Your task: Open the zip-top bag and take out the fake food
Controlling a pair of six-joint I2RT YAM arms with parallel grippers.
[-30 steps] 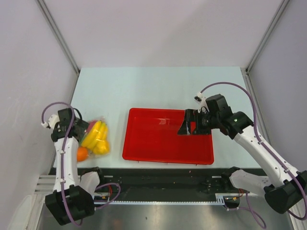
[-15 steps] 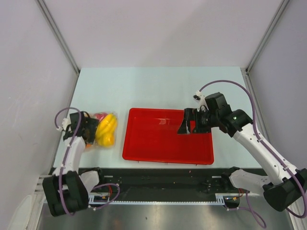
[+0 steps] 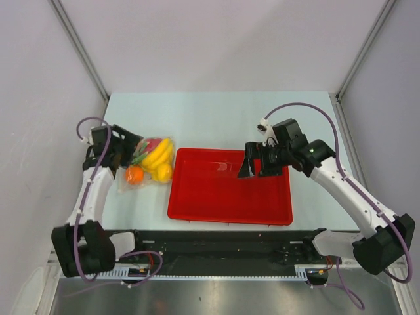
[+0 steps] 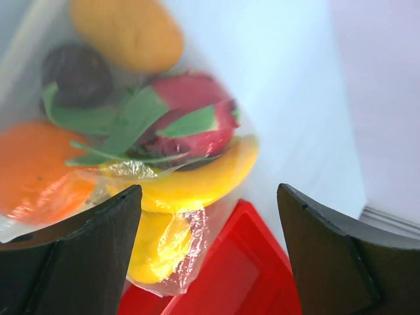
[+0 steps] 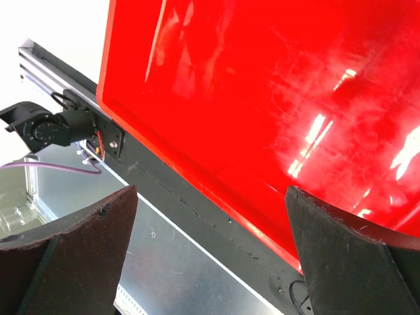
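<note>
**Bag of fruit beside the tray, both claws empty**

The pale blue table [image 3: 216, 118] carries a red rectangular plastic tray [image 3: 223, 197] at its middle. Just left of the tray lies the clear, crinkly zip-top bag [image 3: 147, 164]. One corner of it reaches the tray's far left corner, though whether it rests on the rim is unclear. The fake food is all inside: a yellow banana bunch [image 3: 159, 154], an orange [image 3: 135, 174], a pink-green dragon fruit [image 4: 190, 118] and a small dark round fruit [image 4: 75, 72].

The left claw [image 4: 209, 188] is at the bag's left end, fingers spread wide and gripping nothing. The right claw [image 5: 210, 189] hangs over the tray, likewise spread and empty, well apart from the bag.

The zip strip cannot be made out, so a pinch may land on loose film. The slick plastic would then slip or the whole bag slide. Once opened, the round fruit could roll off the table.
</note>
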